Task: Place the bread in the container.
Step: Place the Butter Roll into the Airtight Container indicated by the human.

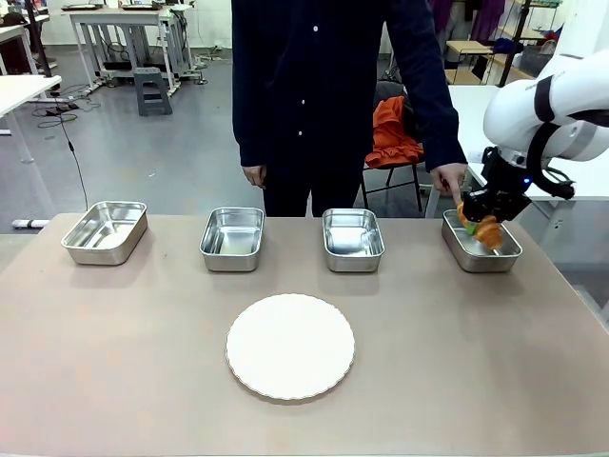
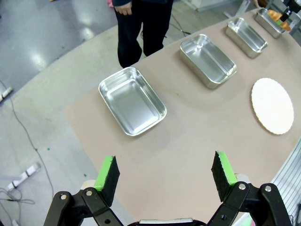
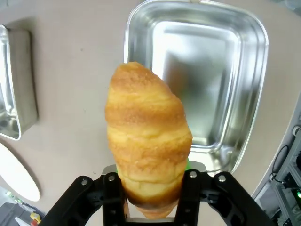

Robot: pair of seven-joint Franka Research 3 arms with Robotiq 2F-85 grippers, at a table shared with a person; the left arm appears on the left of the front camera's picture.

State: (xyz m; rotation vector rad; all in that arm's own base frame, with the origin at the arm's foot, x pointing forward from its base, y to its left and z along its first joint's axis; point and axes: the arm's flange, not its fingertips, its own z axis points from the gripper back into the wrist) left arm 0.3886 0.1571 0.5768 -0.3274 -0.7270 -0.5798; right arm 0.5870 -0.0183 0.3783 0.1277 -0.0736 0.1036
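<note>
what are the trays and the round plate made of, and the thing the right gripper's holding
The trays, like the container under the right gripper: polished metal, probably stainless steel, with mirror-like reflections. The plate: matte white with a scalloped edge; ceramic, plastic or paper, can't tell. The bread: golden, ridged, flaky-looking crust; real or replica is unclear.

Bright even light, steel glare, wrist-view edges bowed.

In the right wrist view the bread (image 3: pixel 148 141) covers the right hand's (image 3: pixel 153 188) pads and the near rim of the container (image 3: pixel 244 70). The plate (image 3: pixel 16 176) is cut by the left edge.
</note>
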